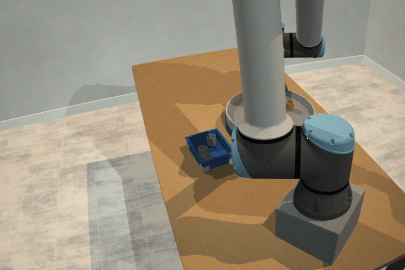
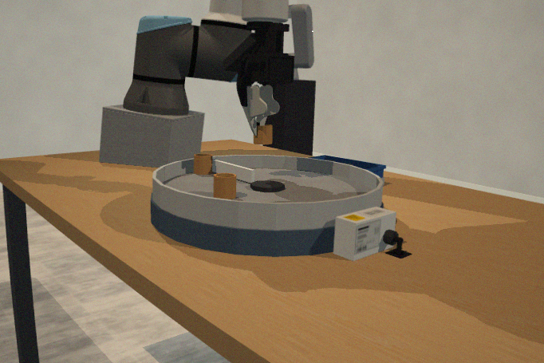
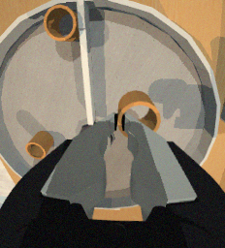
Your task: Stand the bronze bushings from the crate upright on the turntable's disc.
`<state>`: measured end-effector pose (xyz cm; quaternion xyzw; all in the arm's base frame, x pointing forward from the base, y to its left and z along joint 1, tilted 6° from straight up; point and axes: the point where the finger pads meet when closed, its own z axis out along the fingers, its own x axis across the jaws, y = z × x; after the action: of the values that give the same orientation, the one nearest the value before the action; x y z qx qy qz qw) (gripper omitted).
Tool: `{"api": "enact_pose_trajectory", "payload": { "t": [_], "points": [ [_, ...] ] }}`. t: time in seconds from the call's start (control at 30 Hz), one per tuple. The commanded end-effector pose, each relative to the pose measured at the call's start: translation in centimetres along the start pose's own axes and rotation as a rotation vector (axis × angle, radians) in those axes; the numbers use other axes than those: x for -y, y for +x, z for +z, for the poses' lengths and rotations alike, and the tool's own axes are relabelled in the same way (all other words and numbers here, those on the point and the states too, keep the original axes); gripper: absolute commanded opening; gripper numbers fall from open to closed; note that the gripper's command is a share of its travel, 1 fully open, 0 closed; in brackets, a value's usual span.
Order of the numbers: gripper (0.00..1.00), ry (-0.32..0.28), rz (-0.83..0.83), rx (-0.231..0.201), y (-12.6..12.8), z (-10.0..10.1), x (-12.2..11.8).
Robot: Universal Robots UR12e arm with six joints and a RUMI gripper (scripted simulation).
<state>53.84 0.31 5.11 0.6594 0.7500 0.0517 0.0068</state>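
Observation:
My gripper [image 2: 257,132] [image 3: 119,114] is shut on the wall of a bronze bushing [image 2: 264,135] [image 3: 133,97], holding it above the turntable [image 2: 272,217] [image 3: 214,99]. Its open end shows in the wrist view. One bronze bushing [image 2: 203,165] [image 3: 46,23] stands on the disc by the white divider's outer end; another [image 1: 290,105] [image 2: 225,187] [image 3: 45,140] stands farther from the arm's base. The dark hub [image 2: 267,186] is hidden in the wrist view. The blue crate [image 1: 217,163] [image 2: 378,168] holds steel bushings [image 1: 211,141] [image 1: 202,149] [image 1: 206,155]; no bronze one shows there.
The white divider [image 2: 234,170] [image 3: 86,68] runs from the hub to the turntable's raised rim. A white box [image 2: 362,235] with a black knob [image 2: 390,237] stands against the turntable's side. The arm hides part of the turntable in the top view.

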Motion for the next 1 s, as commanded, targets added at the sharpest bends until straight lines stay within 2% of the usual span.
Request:
{"api": "enact_pose_trajectory", "payload": {
  "t": [0.0, 0.53, 0.7, 0.97],
  "points": [
    [0.00, -0.001, 0.000, 0.001, 0.0, -0.1, -0.1],
    [0.00, -0.001, 0.000, 0.001, 0.0, 0.0, -0.1],
    [0.00, -0.001, 0.000, 0.001, 0.0, 1.9, -0.1],
    [0.00, -0.001, 0.000, 0.001, -0.1, 3.3, -0.1]
  ]
}}
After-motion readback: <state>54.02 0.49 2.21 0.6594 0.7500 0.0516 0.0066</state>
